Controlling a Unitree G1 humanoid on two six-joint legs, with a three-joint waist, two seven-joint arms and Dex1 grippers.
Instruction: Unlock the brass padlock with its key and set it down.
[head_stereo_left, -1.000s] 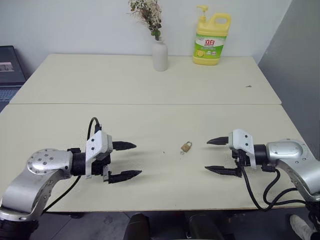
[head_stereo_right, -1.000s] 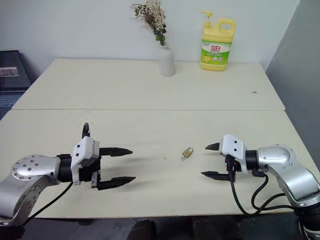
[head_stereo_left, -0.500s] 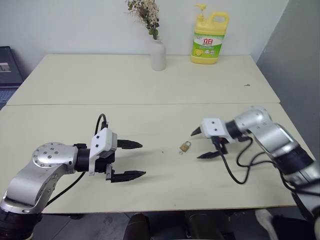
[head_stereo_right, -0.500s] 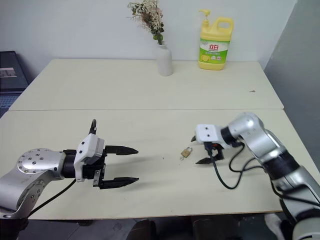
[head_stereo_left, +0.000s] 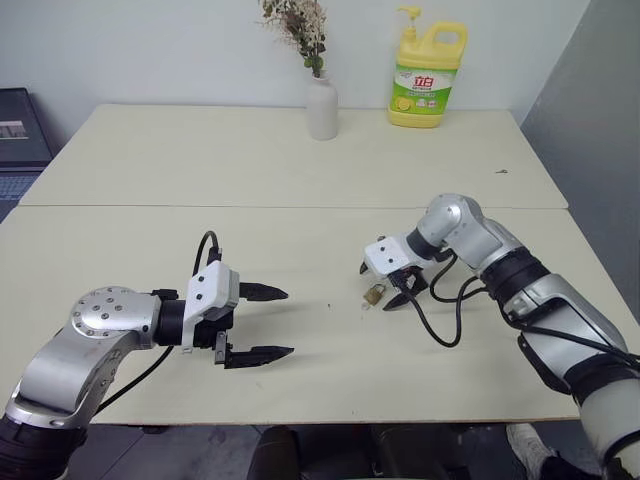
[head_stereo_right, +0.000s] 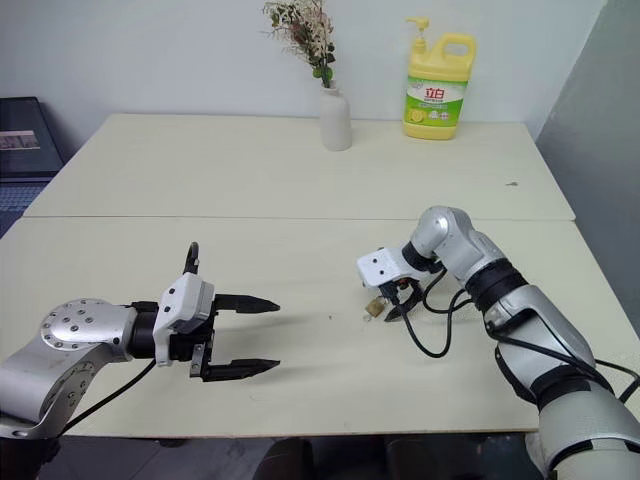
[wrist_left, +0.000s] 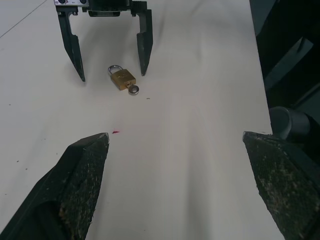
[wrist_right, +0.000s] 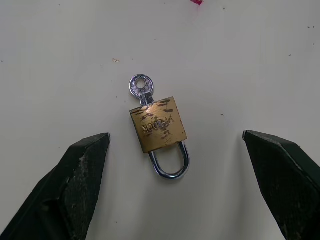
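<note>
The brass padlock (wrist_right: 158, 124) lies flat on the table (head_stereo_left: 300, 160), well back from the front edge and a little right of centre, with its shackle closed and the key (wrist_right: 141, 88) already seated in the keyway, its round bow sticking out of the body's end opposite the shackle. The right gripper (head_stereo_left: 391, 289) hangs straight above it, pointing down, its two black fingers spread wide with the lock between them and neither tip touching it. The step in hand looks like the pick-up: the fingers should come down evenly on either side and close across the flat brass body, not the shackle or the key (the bow must be left free for turning). The lock is small and could skid, so a centred, slow close seems wise. The left gripper (head_stereo_left: 262, 323) waits well apart to the left, empty and wide open, aimed toward the lock.
</note>
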